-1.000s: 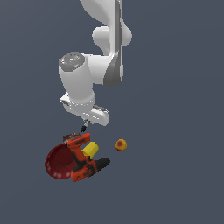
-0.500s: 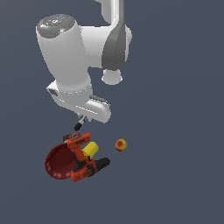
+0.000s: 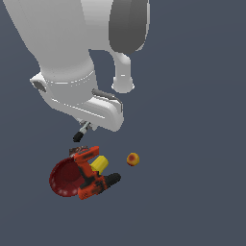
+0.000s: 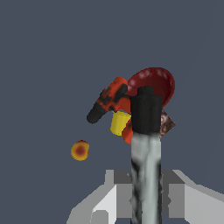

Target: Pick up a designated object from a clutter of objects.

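Observation:
The clutter lies in one heap: a dark red bowl [image 3: 62,180], an orange-red power drill [image 3: 89,178] with a black chuck resting against it, a small yellow block [image 3: 99,164] and a small brownish item [image 3: 77,151]. My gripper [image 3: 79,137] hangs just above the brownish item and the heap's far edge, gripping a grey, marker-like stick with a black end. The stick shows as a single dark-tipped column, held between the fingers. In the wrist view the stick's black end overlaps the bowl [image 4: 153,81], with the drill [image 4: 109,100], yellow block [image 4: 118,123] and brownish item [image 4: 167,124] around it.
A small orange-yellow ball [image 3: 133,159] lies apart from the heap, toward the exterior view's right; in the wrist view the ball [image 4: 80,150] is seen beside the drill's chuck. The floor is plain dark grey. My bulky white arm fills the upper part of the exterior view.
My arm's upper links have swung much closer to the exterior camera. The fingertips have drifted slightly toward the exterior view's left. The heap and the ball have not moved.

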Motion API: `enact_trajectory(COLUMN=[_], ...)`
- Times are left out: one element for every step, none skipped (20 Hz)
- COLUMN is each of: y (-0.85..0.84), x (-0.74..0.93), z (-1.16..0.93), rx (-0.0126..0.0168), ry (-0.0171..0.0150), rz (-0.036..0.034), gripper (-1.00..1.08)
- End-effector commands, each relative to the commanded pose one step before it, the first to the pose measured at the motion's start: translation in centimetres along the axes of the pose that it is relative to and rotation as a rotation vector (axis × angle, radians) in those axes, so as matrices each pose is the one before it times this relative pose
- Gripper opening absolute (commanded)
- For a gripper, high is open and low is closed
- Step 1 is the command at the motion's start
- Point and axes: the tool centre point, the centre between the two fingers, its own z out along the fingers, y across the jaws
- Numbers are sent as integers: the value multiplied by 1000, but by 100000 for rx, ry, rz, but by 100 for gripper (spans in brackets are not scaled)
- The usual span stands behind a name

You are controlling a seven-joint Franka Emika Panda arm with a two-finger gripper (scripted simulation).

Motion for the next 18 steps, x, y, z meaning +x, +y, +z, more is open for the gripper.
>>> enact_trajectory(y=[-428,-158,-154,-150,-145,-135,-133,-116,-106,-98,-90,-82,-75,-67,-60,-54,-47,-41], x=[692,270,264,258,251,236,214,203,188,174,161,148,135,122,110,99,88,77], z=[-1554,-566,-549,-533,-514,-479,-445,-405,-371,-339,-310,-282,-255,-229,-204,-180,-156,-134], rx=[36,0,0,0,0,0,53,0,0,0,0,0,0,0,0,0,0,0], ry=[-61,0,0,0,0,0,-8,0,0,0,0,0,0,0,0,0,0,0], rz=[-39,0,0,0,0,0,-43,0,0,0,0,0,0,0,0,0,0,0], gripper=[-100,-100,-100,-100,-100,-100,-100,-100,-100,-100,-100,-100,-100,-100,-100,-100,-100,-100])
